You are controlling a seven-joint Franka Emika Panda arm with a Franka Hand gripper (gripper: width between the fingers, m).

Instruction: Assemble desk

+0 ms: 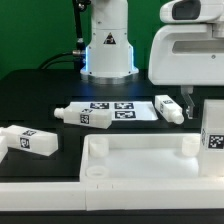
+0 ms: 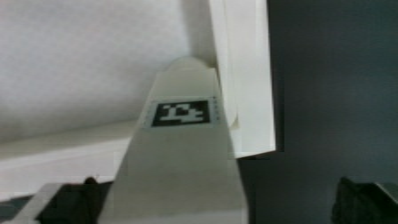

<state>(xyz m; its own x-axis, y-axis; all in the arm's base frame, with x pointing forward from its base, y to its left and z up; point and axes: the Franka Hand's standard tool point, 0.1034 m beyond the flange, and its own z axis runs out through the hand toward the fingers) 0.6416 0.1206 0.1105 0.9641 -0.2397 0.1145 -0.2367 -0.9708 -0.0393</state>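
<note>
At the exterior view's left a blocky white plastic leg with a black-and-white square tag, the far-left leg (image 1: 28,140), lies on its side on the black table (image 1: 40,95). Further right a second leg (image 1: 85,115) of the same kind also lies flat, one end just beside the marker board (image 1: 118,108), a thin white sheet of tags. Behind the board stands the white robot base (image 1: 108,45) with a blue light. Just past the board's other edge lies a third leg (image 1: 168,108). Across the foreground runs the desk top (image 1: 130,160), a large white rectangular rimmed plastic tray with round sockets at its corners. At the exterior view's right edge the upright leg (image 1: 212,128) stands on end at the tray's corner, its tag facing the camera; whether it sits in a socket cannot be told. In the wrist view the gripper (image 2: 214,205) is spread wide. Its dark fingers (image 2: 68,203) stand on either side of this tagged leg, with a clear gap on one side, and neither visibly presses it.
</note>
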